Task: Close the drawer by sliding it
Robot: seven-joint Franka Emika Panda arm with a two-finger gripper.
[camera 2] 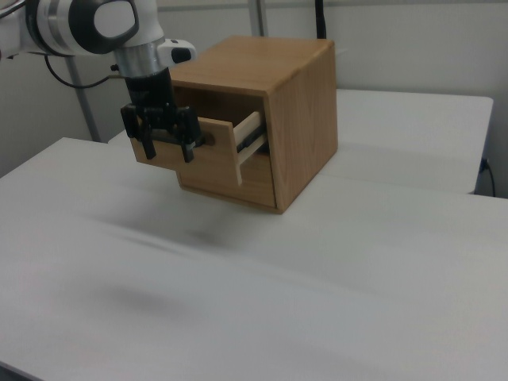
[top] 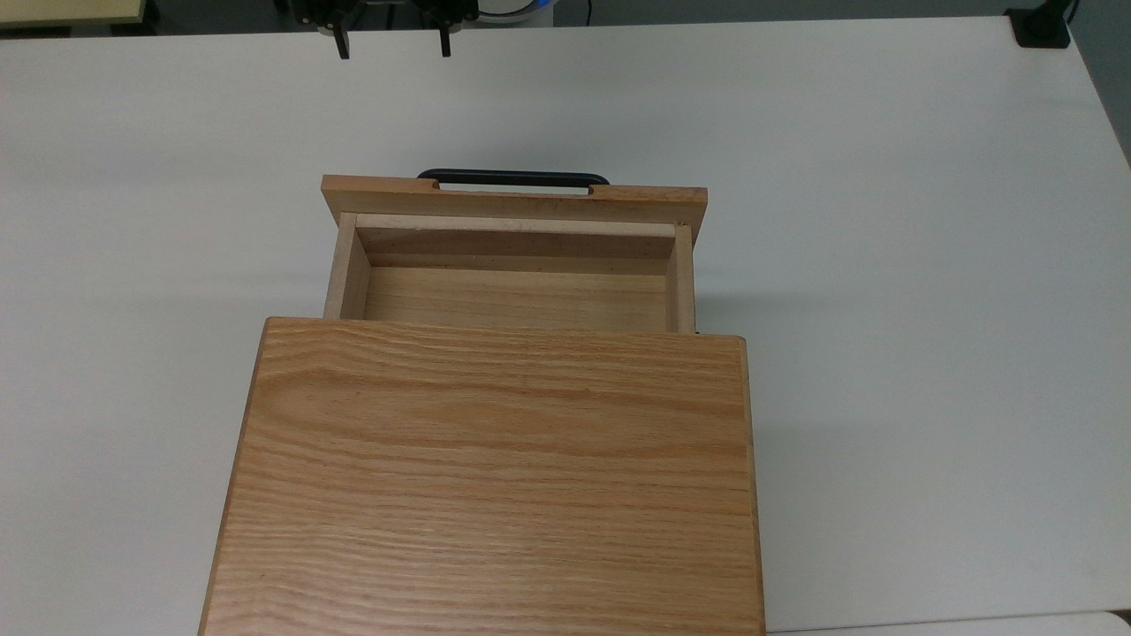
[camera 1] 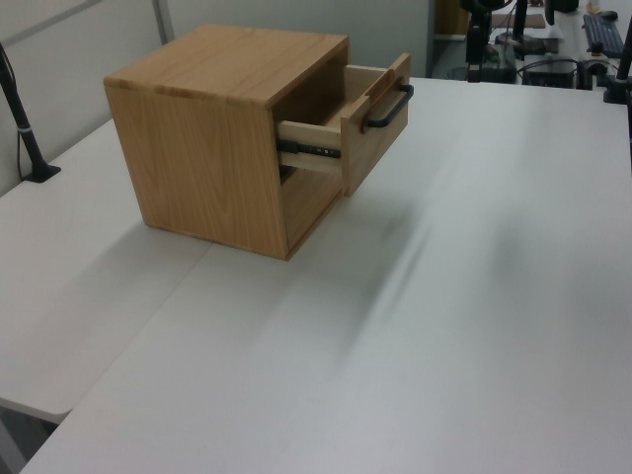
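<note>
The drawer [top: 517,299] stands pulled out of the oak cabinet [top: 495,477] toward the top view's upper edge; its inside is bare. A black bar handle [top: 512,177] runs along its front panel [top: 512,201]. My gripper [top: 393,49] hangs open over the table's far edge, well beyond the handle and slightly to the top view's left of it. In the right view the gripper [camera 2: 168,149] points down in front of the drawer front [camera 2: 218,159], holding nothing. In the left view the drawer [camera 1: 378,117] juts from the cabinet [camera 1: 217,148] on its metal slide.
The cabinet sits on a white table [top: 884,265] with open surface on both sides. A black clamp [top: 1041,26] is at the top view's upper right corner. A black pole [camera 1: 20,109] stands at the left view's left edge.
</note>
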